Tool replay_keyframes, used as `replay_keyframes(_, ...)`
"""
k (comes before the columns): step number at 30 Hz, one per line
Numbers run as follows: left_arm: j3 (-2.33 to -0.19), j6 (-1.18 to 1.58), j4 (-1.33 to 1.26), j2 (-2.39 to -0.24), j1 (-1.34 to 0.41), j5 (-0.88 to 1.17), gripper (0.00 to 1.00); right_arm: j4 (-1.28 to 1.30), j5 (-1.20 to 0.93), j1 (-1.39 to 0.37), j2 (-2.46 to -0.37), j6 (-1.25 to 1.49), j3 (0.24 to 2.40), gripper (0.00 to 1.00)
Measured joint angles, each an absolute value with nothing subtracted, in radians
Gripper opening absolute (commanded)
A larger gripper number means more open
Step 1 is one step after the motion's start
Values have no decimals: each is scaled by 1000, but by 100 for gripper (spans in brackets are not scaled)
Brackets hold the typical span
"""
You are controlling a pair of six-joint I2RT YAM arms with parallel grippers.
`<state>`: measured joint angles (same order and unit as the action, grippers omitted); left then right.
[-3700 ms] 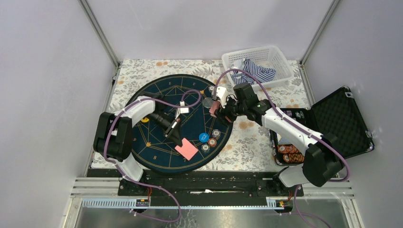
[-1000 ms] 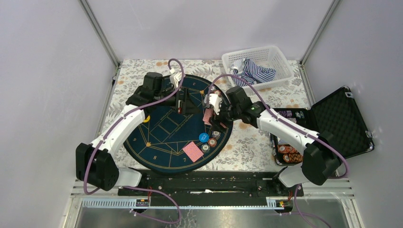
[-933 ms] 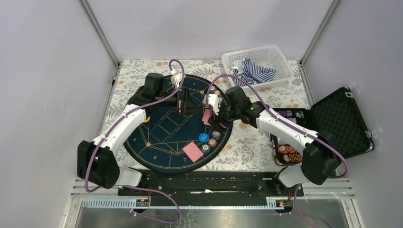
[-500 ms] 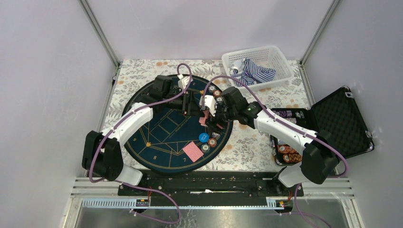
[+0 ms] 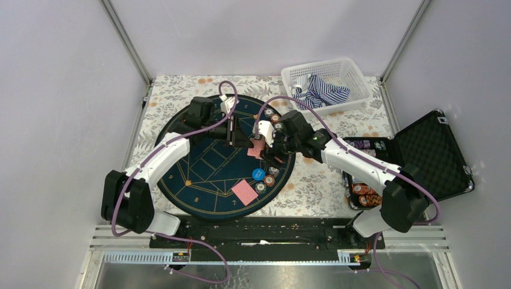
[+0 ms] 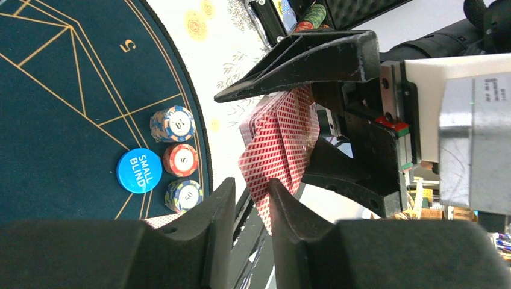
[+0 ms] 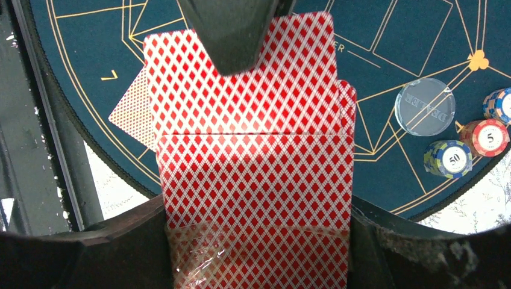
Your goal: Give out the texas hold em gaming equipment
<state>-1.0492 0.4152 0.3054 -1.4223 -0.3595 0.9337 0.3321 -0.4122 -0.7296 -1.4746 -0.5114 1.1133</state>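
You are partway through the deal. Your right hand (image 5: 263,149) grips the deck of red-backed cards (image 7: 253,180) over the right side of the round mat (image 5: 205,174), its jaws clamped on the deck's edges. Your left hand (image 6: 248,201) has its fingers narrowed around the top card (image 7: 241,78), which sits slid partly off the deck; the wrist views show the fingertips on either face of that card, so it reads as a pinch, though whether the card is free of the deck I cannot tell.

Already laid out: a small pile of dealt cards (image 5: 244,192) lies face down at the near seat, with the blue small-blind disc (image 6: 139,170) and three short chip stacks (image 6: 179,159) just beside it. A clear dealer button (image 7: 424,106) and more chips (image 7: 449,158) sit at another seat on the mat's far right edge.

Left to do, by my reading: the other seats around the mat show no cards or chips, and the open case (image 5: 416,159) on the tabletop holds plenty of chips.
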Motion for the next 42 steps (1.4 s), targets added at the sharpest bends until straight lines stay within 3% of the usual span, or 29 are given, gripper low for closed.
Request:
replay_keyframes(3,-1048,415,305,-1409,-350,935,30,332,-410,-730,-1475,-511,1113,0)
replay_keyframes(7,-1047,409,304,-1396,-346,952,46,331,-411,-730,-1475,-511,1113,0)
replay_keyframes(10,-1047,411,298,-1395,-347,971,47,331,-411,-730,-1475,-511,1113,0)
replay_keyframes(14,-1047,402,302,-1395,-355,970,36,331,-411,-730,-1475,-511,1113,0)
replay_keyframes(19,-1047,370,344,-1396,-352,957,7,331,-410,-730,-1475,-511,1113,0)
replay_keyframes(21,-1047,361,351,-1396,-343,958,1,331,-407,-730,-1475,-511,1113,0)
replay_keyframes(36,-1040,264,458,-1314,-186,936,0,329,-402,-730,-1475,-511,1113,0)
replay_keyframes(42,-1042,116,615,-1253,-43,928,0,323,-403,-730,-1475,-511,1113,0)
